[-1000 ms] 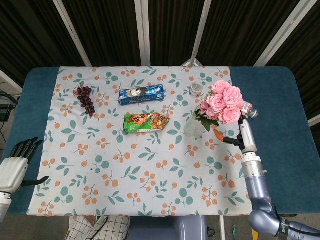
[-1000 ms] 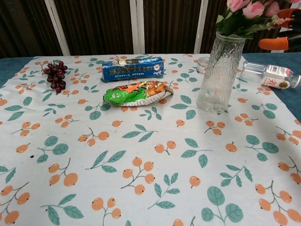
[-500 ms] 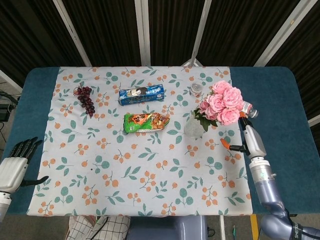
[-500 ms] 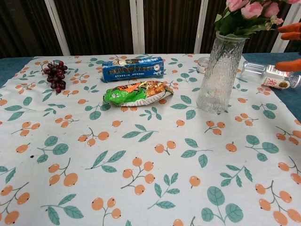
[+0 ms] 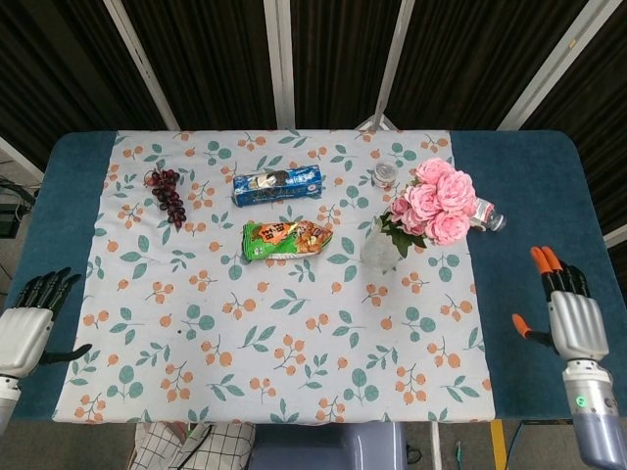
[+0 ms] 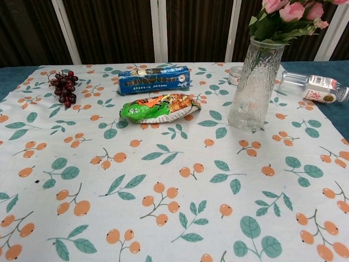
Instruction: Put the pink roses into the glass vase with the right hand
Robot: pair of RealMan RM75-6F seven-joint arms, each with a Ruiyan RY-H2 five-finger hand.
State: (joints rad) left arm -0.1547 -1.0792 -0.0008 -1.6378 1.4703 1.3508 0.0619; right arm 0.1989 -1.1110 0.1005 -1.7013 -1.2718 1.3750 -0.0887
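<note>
The pink roses stand upright in the glass vase on the right part of the flowered cloth. My right hand hangs off the table's right front corner, well apart from the vase, fingers spread and holding nothing. My left hand rests at the left front edge, also with fingers apart and nothing in it. Neither hand appears in the chest view.
A clear plastic bottle lies right of the vase. A small jar sits behind it. A green snack bag, a blue biscuit pack and dark grapes lie toward the middle and left.
My right hand has let go of the roses and pulled back from beside the vase to the table's right front corner. The roses stay in the vase.
</note>
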